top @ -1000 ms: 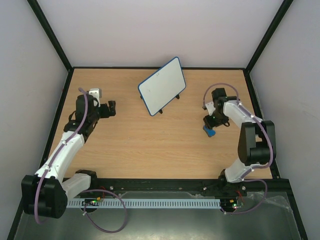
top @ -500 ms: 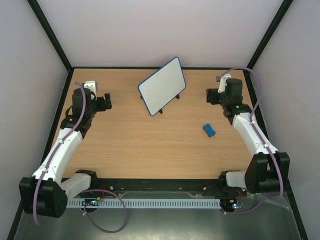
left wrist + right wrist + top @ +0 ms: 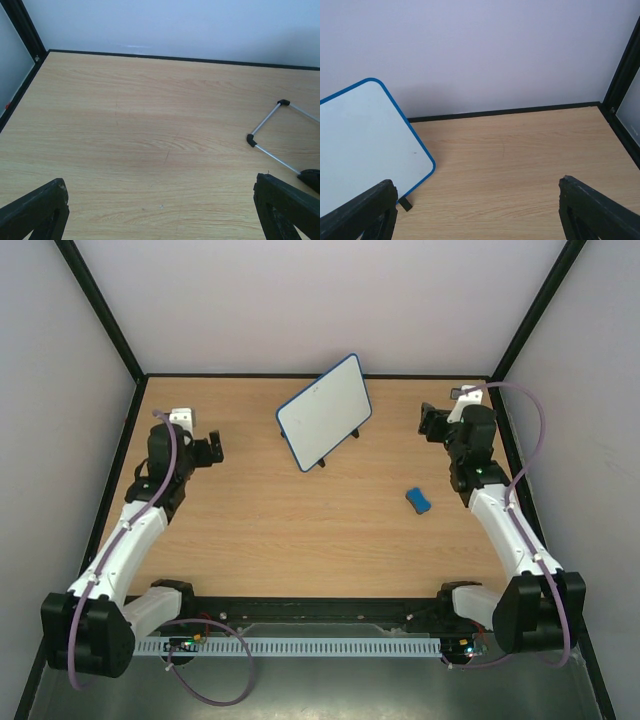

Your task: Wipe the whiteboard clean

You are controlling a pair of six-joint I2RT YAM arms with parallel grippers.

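The table (image 3: 300, 530) looks as it did a second ago. The right arm (image 3: 505, 525) has changed most. It was folded back then, with its wrist low over the right side of the table. Now it stretches along the right edge, toward the far right corner. The left arm (image 3: 130, 535) has barely shifted, drawn a little back on the left side.

The whiteboard (image 3: 323, 424) has not moved. It stands propped and tilted at the far middle of the table, between the two arms and touched by neither. The right wrist view shows its blue-framed corner (image 3: 365, 145) at the left, and the left wrist view shows part of its wire stand (image 3: 265, 135) at the right.

The left gripper (image 3: 213, 448) is spread wide with nothing between its fingers (image 3: 37, 207), as before. The right gripper (image 3: 430, 423) was down at the eraser (image 3: 418, 501) a second ago. It is now lifted well away, fingers (image 3: 592, 207) spread and empty. The eraser lies alone on the table, near the right arm.
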